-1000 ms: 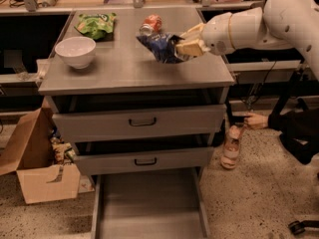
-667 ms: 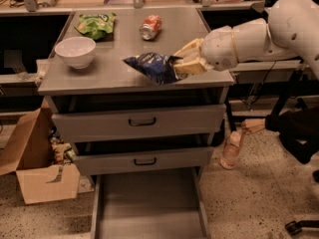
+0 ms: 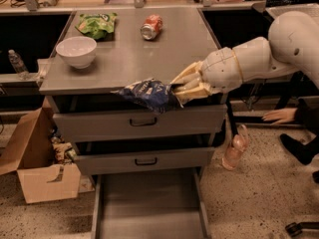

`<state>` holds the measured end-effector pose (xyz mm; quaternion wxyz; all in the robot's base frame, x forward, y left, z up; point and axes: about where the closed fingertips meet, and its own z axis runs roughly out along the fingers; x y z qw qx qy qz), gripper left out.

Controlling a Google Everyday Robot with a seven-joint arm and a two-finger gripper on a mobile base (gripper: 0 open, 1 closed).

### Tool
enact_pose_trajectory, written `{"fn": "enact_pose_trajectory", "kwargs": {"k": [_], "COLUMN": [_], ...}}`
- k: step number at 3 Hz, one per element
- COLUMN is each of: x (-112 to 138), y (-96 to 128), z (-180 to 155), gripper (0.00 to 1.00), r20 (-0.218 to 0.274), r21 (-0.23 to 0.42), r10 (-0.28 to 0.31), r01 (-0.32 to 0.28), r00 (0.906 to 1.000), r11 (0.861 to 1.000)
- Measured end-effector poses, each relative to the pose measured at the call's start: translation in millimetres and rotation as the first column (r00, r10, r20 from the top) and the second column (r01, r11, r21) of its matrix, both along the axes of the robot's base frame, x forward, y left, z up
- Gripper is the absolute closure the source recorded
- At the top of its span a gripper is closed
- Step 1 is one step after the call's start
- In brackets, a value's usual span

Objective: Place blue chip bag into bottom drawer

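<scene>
Claw (image 3: pixel 180 90) grips blue chip bag (image 3: pixel 147 93) over cabinet front edge; bottom drawer (image 3: pixel 149 208) open.

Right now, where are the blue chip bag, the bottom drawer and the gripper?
blue chip bag (image 3: pixel 148 93): camera view, middle of its crumpled foil.
bottom drawer (image 3: pixel 149 208): camera view, its bare grey floor.
gripper (image 3: pixel 178 90): camera view, between fingertips, at the bag's right end.

Wht bowl (image 3: pixel 76 51), grn bag (image 3: pixel 96 24), soda can (image 3: pixel 151 27); cardbd box (image 3: pixel 35 171) lower-left.

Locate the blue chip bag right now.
Camera view, centre: the blue chip bag hangs in the tool, in front of the cabinet top's edge, just above the top drawer's handle, with the open bottom drawer below it.
</scene>
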<state>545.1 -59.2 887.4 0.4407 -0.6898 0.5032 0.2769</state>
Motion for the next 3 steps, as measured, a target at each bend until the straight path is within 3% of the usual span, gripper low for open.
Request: {"fn": "enact_pose_trajectory", "kwargs": {"k": [1,2,3], "x": [0.0,-13.1,-45.6], "y": [0.0,12.8,26.0], "z": [0.0,-29.6,-86.3], "gripper": [1.00,1.00,1.00], "r20": [0.000,-0.012,-0.073], "r21": [0.000,-0.033,-0.087], "r10": [0.000,0.091,0.240], "r01": [0.000,-0.091,-0.246], "r00": [1.0000,0.9958,0.9680], "r11": [1.000,0.995,0.965]}}
